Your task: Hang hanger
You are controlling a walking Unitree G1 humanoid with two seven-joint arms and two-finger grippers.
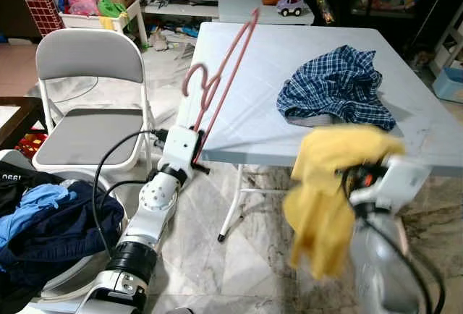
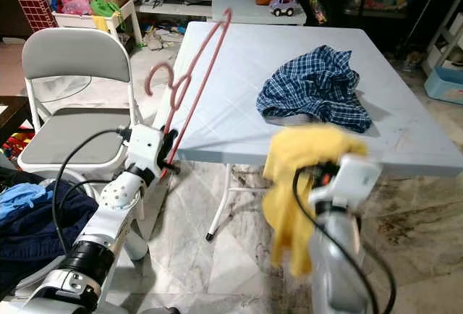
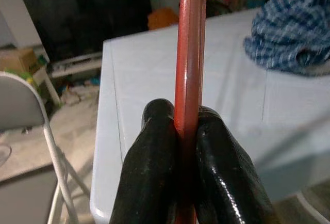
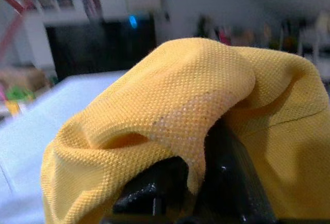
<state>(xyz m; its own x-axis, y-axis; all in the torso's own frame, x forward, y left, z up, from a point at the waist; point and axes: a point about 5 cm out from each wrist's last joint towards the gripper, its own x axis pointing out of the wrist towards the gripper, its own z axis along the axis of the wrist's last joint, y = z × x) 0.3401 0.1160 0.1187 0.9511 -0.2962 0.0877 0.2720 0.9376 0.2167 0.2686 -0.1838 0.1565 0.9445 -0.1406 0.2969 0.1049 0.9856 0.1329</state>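
The left gripper (image 3: 186,131) has its jaws pressed together on the pink hanger (image 1: 221,75), pinching it low on one arm so the frame stands up and leans toward 1 o'clock over the near-left corner of the counter (image 1: 239,122), hook (image 1: 197,77) curling toward 9 o'clock. The right gripper (image 4: 198,180) has its jaws pinching a fold of the yellow shirt (image 1: 329,198), which hangs blurred off the counter's front edge, at about 4 o'clock from the hanger.

The step in hand looks like getting the shirt onto the hanger. To do it well, I'd keep the hanger steady and tilt its free arm toward 3 o'clock, then find the shirt's neck opening, which is not visible in the bunched cloth. The grip is on a bunched fold, so re-gripping near the collar would help. Avoid the checked blue shirt (image 1: 334,86) lying on the counter at 2 o'clock.
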